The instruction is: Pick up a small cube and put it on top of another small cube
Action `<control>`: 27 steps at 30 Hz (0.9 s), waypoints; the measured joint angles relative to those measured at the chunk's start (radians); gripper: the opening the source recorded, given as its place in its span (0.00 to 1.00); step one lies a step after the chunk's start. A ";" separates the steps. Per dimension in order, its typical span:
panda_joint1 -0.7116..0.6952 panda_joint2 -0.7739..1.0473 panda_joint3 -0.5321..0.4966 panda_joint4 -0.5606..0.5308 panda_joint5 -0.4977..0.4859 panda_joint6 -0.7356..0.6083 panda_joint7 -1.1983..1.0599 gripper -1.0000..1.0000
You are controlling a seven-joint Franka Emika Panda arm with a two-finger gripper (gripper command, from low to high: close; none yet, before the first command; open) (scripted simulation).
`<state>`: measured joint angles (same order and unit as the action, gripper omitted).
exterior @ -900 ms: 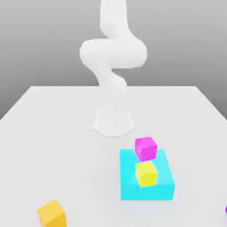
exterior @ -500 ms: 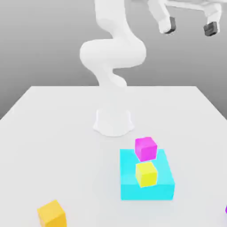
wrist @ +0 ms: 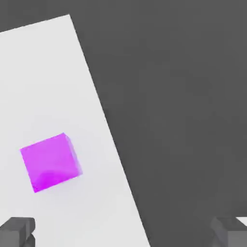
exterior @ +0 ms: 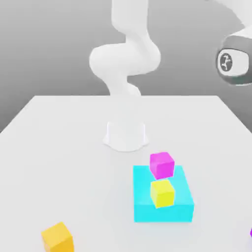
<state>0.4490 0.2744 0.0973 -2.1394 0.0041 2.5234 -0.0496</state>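
The small violet-purple cube (wrist: pixel 50 162) lies on the white table (wrist: pixel 43 87) close to the table's edge in the hand view. A sliver of it (exterior: pixel 250 232) peeks in at the exterior view's right edge, near the front. My gripper (wrist: pixel 124 232) hovers above it, open, with its two dark fingertips (wrist: pixel 17 231) standing wide apart and nothing between them. The cube sits off to one side of the gap, nearer one finger. Other small cubes are a magenta one (exterior: pixel 162 165), a yellow one (exterior: pixel 162 193) and an orange one (exterior: pixel 57 237).
A flat cyan block (exterior: pixel 184 206) carries the yellow cube, with the magenta cube at its far edge. The arm's white base (exterior: pixel 126 135) stands at the table's middle back. A wrist joint (exterior: pixel 235 61) hangs high on the exterior view's right. Beyond the table edge lies dark floor (wrist: pixel 183 96).
The arm has swung toward the exterior view's right. The fingers seen at the top half a second ago have left that view, and a wrist joint now sits there. The cubes have not moved.
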 joint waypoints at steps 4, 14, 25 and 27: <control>0.050 0.143 0.017 0.022 -0.077 0.029 -0.061 0.50; 0.079 0.313 -0.002 0.056 -0.118 0.140 -0.060 0.00; 0.028 0.013 0.013 -0.104 -0.012 0.001 -0.057 0.00; 0.015 -0.059 0.009 -0.161 0.017 -0.014 -0.045 0.00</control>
<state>0.4642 0.2153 0.1062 -2.3004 0.0210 2.5090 -0.0948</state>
